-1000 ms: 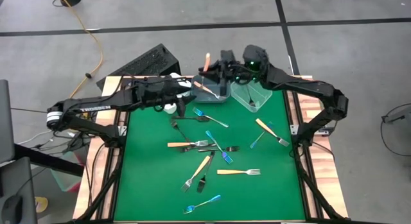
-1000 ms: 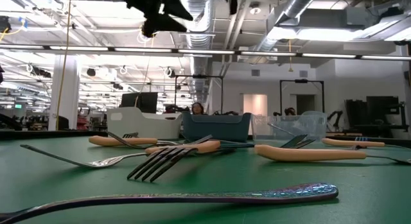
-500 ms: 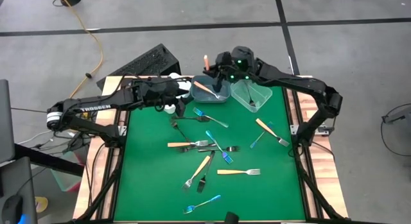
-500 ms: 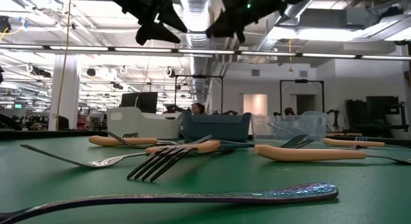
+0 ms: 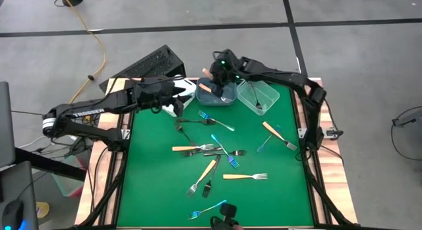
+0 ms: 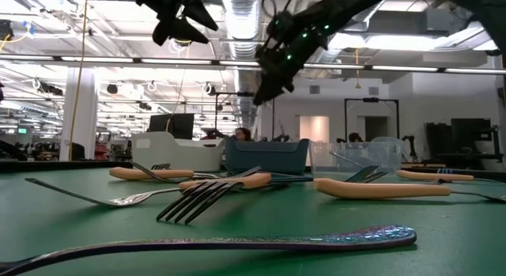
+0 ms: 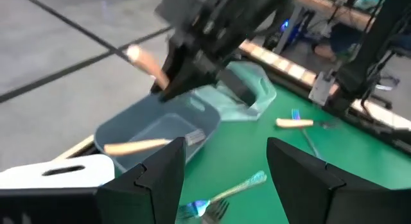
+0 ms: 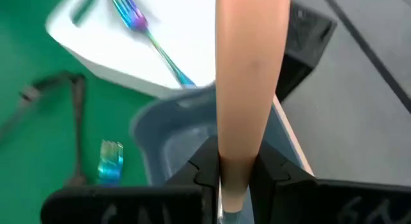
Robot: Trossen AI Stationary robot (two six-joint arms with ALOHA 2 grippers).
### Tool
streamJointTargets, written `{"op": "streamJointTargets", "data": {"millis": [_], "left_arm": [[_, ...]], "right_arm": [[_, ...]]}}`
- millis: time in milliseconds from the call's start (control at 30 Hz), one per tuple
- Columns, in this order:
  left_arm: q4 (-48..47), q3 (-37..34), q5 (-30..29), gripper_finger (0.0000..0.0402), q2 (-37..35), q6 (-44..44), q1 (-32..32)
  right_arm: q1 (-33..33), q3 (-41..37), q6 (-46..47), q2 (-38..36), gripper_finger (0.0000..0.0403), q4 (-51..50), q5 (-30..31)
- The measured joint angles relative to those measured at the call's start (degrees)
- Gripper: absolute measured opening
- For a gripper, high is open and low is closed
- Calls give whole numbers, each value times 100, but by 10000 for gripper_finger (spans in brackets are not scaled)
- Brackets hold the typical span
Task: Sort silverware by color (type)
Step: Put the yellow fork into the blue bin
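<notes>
Hovering my right gripper [image 8: 234, 169] over the grey-blue bin [image 5: 221, 96], clenched on an orange-handled utensil [image 8: 247, 76]; centre it, then release; left gripper [image 7: 221, 169] spread open, empty, beside the white bin [image 5: 188, 89].

Green mat [image 5: 158, 184], grey-blue bin [image 5: 221, 97], white bin [image 8: 186, 44], orange-handled fork [image 8: 247, 89]

Place: a large open robotics lab or industrial workspace.
Ceiling: bare silver ventilation ducts [image 6: 241, 15] and long strip lights [image 6: 118, 62], seen in the low view.
Floor: grey concrete floor [image 5: 343, 9] crossed by dark lines, with a yellow power cable [image 5: 99, 52] trailing over it.
Rig: green-topped wooden-edged desk [image 5: 155, 190] with two dark jointed robot arms [image 5: 86, 115] mounted at its sides.
Background: rows of workstations with dark computer monitors [image 6: 175, 124].
</notes>
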Motion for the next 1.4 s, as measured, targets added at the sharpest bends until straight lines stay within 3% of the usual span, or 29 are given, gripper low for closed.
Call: {"op": "streamJointTargets", "data": {"millis": [200,467,1133,1400], "left_arm": [[-191,-1,-220,202,-122,-37,0],[-281,-2,-271,202,-124,-87,-2],[-312,-2,-355,202,-124,-96,-2],[-312,-2,-381,202,-122,-124,-2]], "right_arm": [[-2,721,-432,669,59,-1026,70],[1,1019,-562,1211,59,-1504,178],[-114,1030,-641,1221,59,-1340,301],[-101,1023,-628,1552,59,-1318,264]]}}
